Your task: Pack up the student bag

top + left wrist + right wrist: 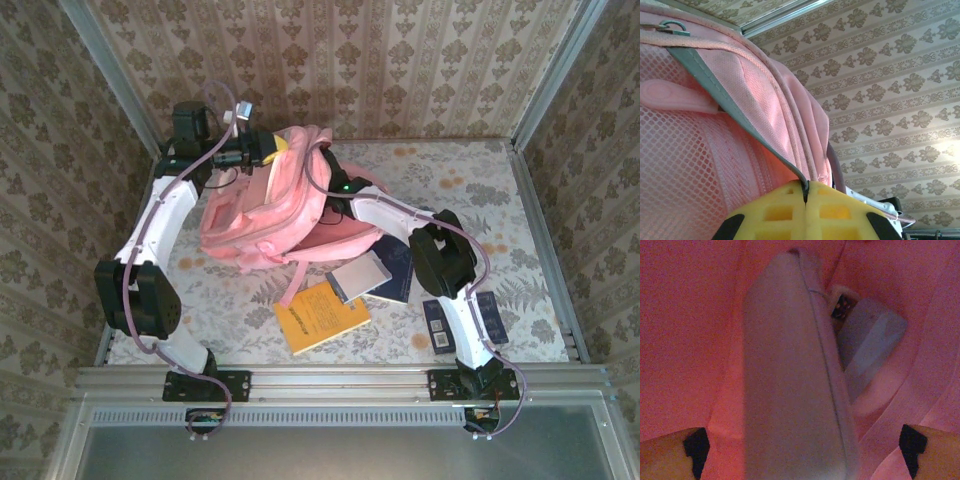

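The left claw is clenched on the student bag, its blocky yellow fingers pinching a thin grey binding strip along a panel of pink mesh. The right claw is deep inside the bag, released, its fingers spread wide. A long, smooth, rounded grey pouch lies between them and touches neither. The soft, quilted pink bag slumps at the back middle of the floral tabletop. Just in front of it lie a flat yellow book and a grey booklet partly over a dark blue book.
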